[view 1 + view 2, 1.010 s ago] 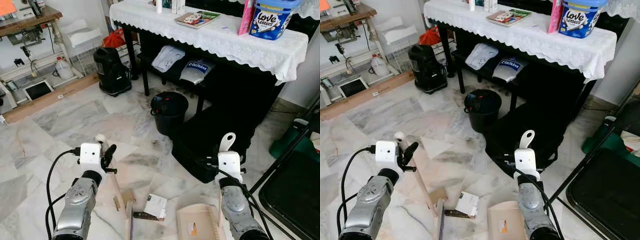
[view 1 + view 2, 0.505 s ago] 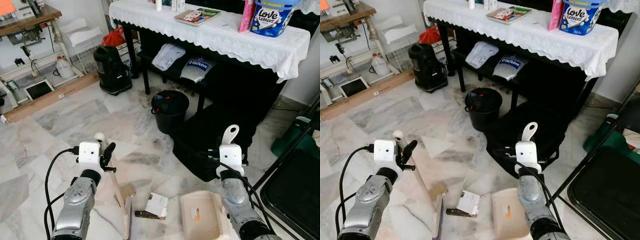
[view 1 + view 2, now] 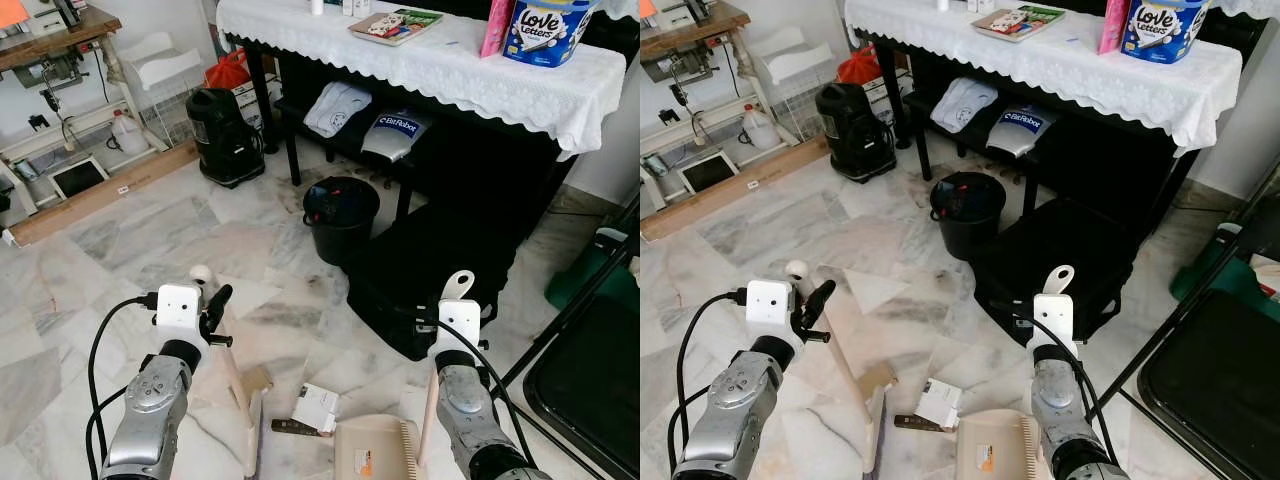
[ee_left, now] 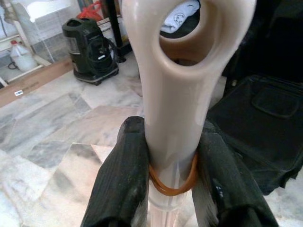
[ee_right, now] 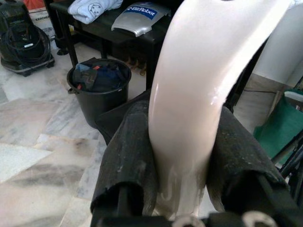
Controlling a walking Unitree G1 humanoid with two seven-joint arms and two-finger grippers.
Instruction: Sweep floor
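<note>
Marble floor, a black bucket before a cloth-draped table. The left pincer is pressed tight on the broom handle — its long axis slants down to the floor by a white card. The right pincer pinches the dustpan handle — near upright, with the dustpan low beside the card.

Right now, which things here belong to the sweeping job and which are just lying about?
For the job: broom in left gripper, dustpan in right gripper, white card, brown scrap.
Lying about: black bucket, vacuum, black bag.
</note>
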